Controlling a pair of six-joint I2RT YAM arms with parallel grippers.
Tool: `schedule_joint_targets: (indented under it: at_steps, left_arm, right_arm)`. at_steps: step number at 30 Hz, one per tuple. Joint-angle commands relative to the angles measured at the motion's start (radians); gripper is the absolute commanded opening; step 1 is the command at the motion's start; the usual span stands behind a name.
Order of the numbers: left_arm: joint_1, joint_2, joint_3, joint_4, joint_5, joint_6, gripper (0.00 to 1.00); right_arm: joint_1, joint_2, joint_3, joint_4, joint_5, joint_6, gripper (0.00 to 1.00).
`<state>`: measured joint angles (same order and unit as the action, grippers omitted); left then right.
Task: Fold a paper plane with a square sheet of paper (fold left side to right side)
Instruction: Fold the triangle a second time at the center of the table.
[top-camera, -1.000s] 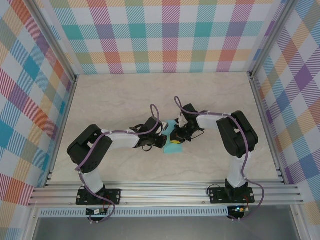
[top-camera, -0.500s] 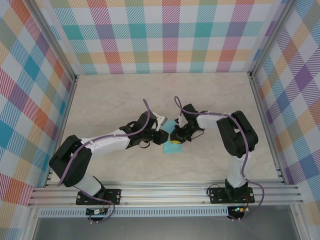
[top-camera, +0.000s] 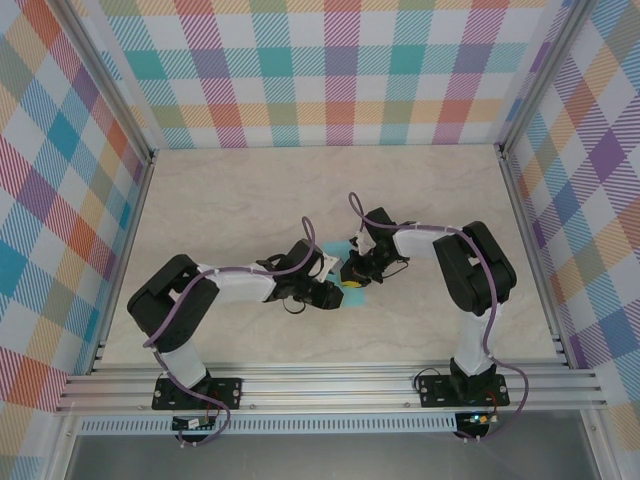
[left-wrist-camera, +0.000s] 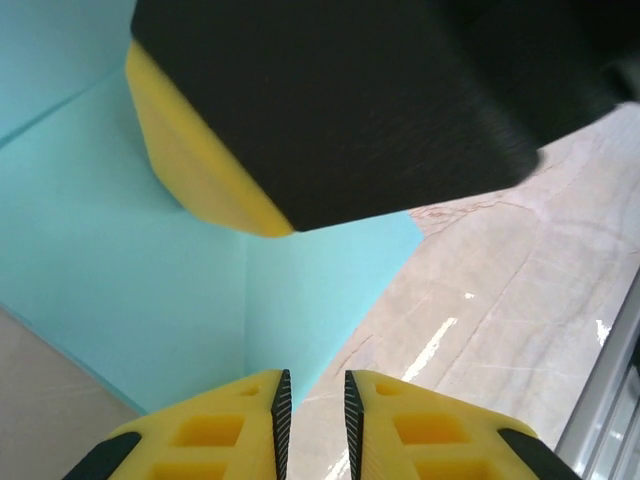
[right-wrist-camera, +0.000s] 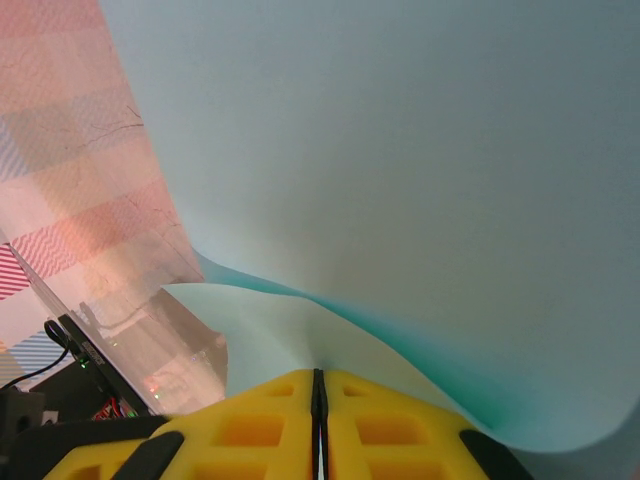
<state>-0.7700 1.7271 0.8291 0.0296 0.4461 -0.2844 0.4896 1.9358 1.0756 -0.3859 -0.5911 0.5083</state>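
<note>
Here the square sheet of paper (left-wrist-camera: 120, 290) lies on the tabletop (left-wrist-camera: 520, 300) between the two arms. The right pincer (right-wrist-camera: 318, 380) is closed and its tip presses down on the sheet; whether a layer is nipped between its fingers I cannot tell. The left pincer (left-wrist-camera: 313, 395) hovers just beside a corner of the paper, jaws a little apart, nothing between them.

The danger, I think, is sliding: pinned at one spot, the sheet may turn if the left pincer pushes its edge, and the crease becomes crooked. The raised, curved flap may also spring back.

From above, the long axis runs from far side to near side, slightly slanted; a pointed end I cannot make out.
</note>
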Motion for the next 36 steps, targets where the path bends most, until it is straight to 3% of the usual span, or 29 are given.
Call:
schedule_joint_targets:
  at_steps: [1, 13, 18, 25, 36]
  left_arm:
    - [-0.002, 0.017, 0.017, 0.01, 0.005, -0.007, 0.22]
    - [-0.002, 0.034, -0.059, 0.006, -0.036, -0.018, 0.18]
    - [-0.002, 0.056, -0.085, 0.022, -0.029, -0.027, 0.14]
    - [-0.008, 0.081, -0.089, 0.04, -0.021, -0.03, 0.09]
    - [-0.014, 0.08, -0.09, 0.03, -0.033, -0.027, 0.08]
  right_arm:
    - [-0.009, 0.051, -0.023, -0.082, 0.079, -0.013, 0.09]
    - [-0.009, 0.03, -0.027, -0.065, 0.065, -0.034, 0.09]
    - [-0.017, -0.038, -0.03, -0.023, 0.006, -0.078, 0.05]
    - [-0.014, -0.145, -0.032, -0.1, -0.021, -0.19, 0.01]
    - [0.051, -0.07, -0.013, -0.102, -0.021, -0.18, 0.01]
